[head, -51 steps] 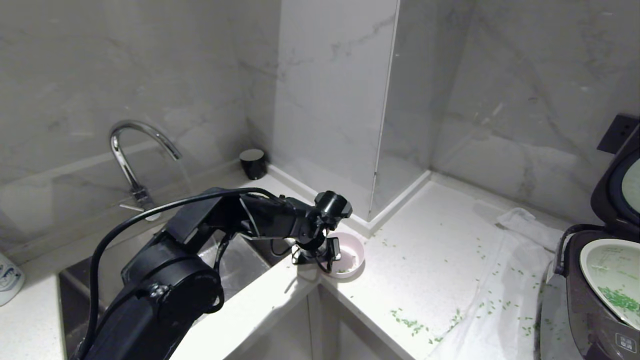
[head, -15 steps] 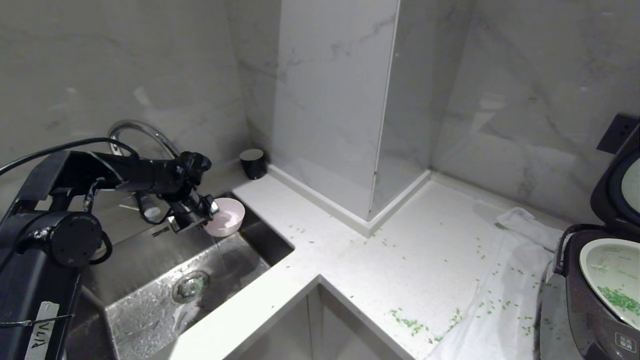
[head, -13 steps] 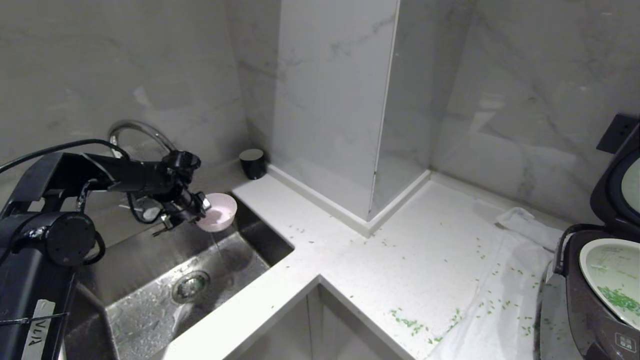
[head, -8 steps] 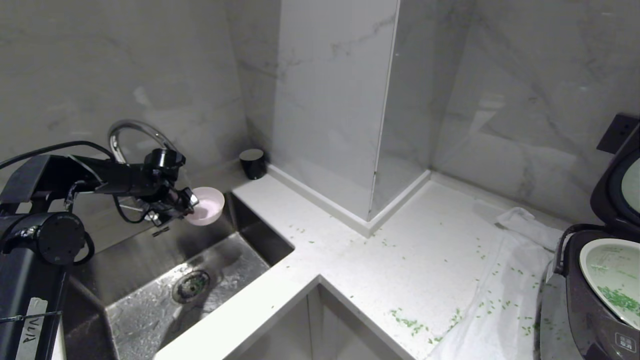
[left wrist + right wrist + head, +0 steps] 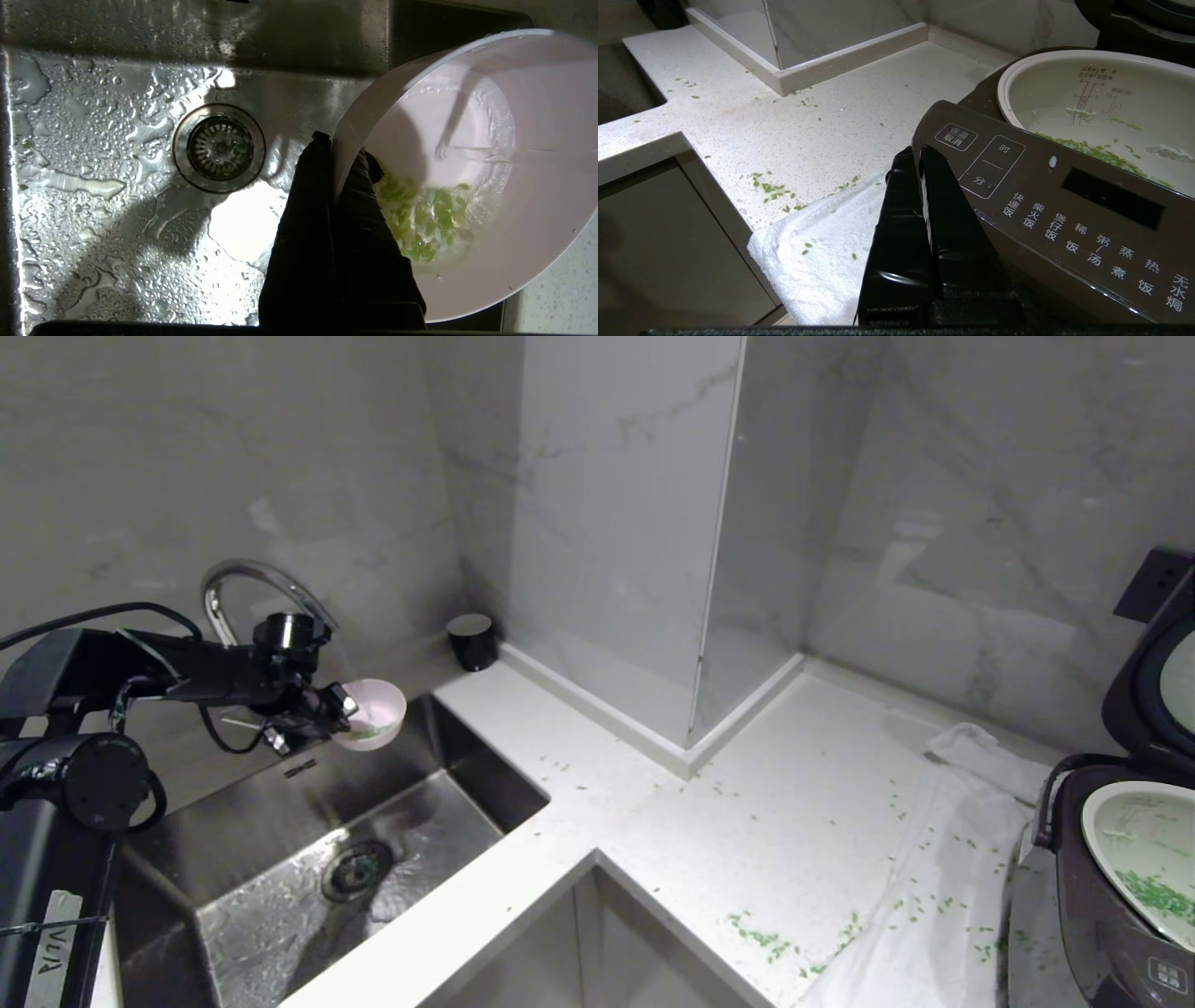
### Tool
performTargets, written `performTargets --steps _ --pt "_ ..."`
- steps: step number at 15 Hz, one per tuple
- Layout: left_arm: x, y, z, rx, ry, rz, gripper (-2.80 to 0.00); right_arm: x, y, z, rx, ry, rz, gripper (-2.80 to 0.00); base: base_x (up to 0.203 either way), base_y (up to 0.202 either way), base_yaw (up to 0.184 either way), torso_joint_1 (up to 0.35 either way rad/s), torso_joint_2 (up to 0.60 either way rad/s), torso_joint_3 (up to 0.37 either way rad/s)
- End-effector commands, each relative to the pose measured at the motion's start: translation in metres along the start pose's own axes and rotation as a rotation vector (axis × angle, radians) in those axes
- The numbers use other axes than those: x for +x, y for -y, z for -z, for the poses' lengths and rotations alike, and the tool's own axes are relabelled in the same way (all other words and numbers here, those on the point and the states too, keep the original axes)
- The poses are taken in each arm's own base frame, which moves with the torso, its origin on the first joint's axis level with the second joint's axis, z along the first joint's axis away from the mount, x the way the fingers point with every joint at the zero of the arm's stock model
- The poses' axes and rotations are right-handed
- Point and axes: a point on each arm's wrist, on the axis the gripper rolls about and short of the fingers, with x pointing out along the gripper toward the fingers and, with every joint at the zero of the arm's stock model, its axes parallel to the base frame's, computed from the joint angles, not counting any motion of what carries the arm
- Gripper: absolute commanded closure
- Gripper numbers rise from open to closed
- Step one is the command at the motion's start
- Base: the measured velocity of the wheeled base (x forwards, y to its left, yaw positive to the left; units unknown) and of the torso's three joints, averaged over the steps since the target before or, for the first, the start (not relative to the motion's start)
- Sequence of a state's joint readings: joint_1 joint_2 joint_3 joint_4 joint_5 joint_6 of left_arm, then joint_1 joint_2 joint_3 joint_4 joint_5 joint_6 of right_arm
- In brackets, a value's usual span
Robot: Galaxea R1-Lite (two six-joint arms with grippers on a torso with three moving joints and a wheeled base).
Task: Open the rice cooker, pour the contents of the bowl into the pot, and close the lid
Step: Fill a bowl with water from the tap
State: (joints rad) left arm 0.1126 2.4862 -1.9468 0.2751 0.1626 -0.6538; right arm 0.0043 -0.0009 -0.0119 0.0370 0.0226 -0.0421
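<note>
**Bowl held under the faucet over the sink**

The rice cooker (image 5: 1064, 205) carries white Chinese characters on its front panel, with two outlined buttons and a dark display; printed level marks run down the inside wall of the pot (image 5: 1106, 102). A strip of tape on the left arm (image 5: 47, 943) bears handwriting that reads roughly "VLA".

The left hand (image 5: 334, 154) is clamped on the rim of the bowl (image 5: 514, 233), one finger inside, one outside. It holds the bowl above the sink (image 5: 280, 821), beneath the spout of the faucet (image 5: 252, 581). A thin stream of water runs into the bowl, and the contents (image 5: 420, 219) lie wet in it beside the inner finger. The drain (image 5: 218, 147) sits below among water drops.

The right hand (image 5: 920, 156) has its fingers together, holding nothing, and hangs in front of the cooker's panel, above a white cloth (image 5: 822, 261).

The lid (image 5: 1153, 681) stands raised at the right edge of the head view, and the pot holds green bits. More green bits are scattered over the surface (image 5: 653, 803), which runs between sink and cooker. A dark cup (image 5: 472, 640) stands near the wall corner.
</note>
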Motion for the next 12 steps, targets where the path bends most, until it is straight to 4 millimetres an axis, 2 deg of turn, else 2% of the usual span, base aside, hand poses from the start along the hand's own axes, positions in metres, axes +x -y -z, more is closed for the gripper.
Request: performTargets --steps 1,7,12 --pt "0.000 -0.001 0.000 -0.015 -0.001 -0.004 0.00 0.000 0.000 0.000 -0.001 0.001 -0.001 0.00 0.000 0.000 0.000 0.000 0.00 0.000" --pt "-0.001 0.010 0.011 -0.022 -0.017 0.008 0.00 0.000 0.000 0.000 -0.001 0.001 -0.001 0.00 0.000 0.000 0.000 0.000 0.00 0.000" --pt "-0.005 0.008 0.003 -0.044 0.004 0.015 0.00 0.000 0.000 0.000 -0.001 0.001 -0.001 0.00 0.000 0.000 0.000 0.000 0.00 0.000"
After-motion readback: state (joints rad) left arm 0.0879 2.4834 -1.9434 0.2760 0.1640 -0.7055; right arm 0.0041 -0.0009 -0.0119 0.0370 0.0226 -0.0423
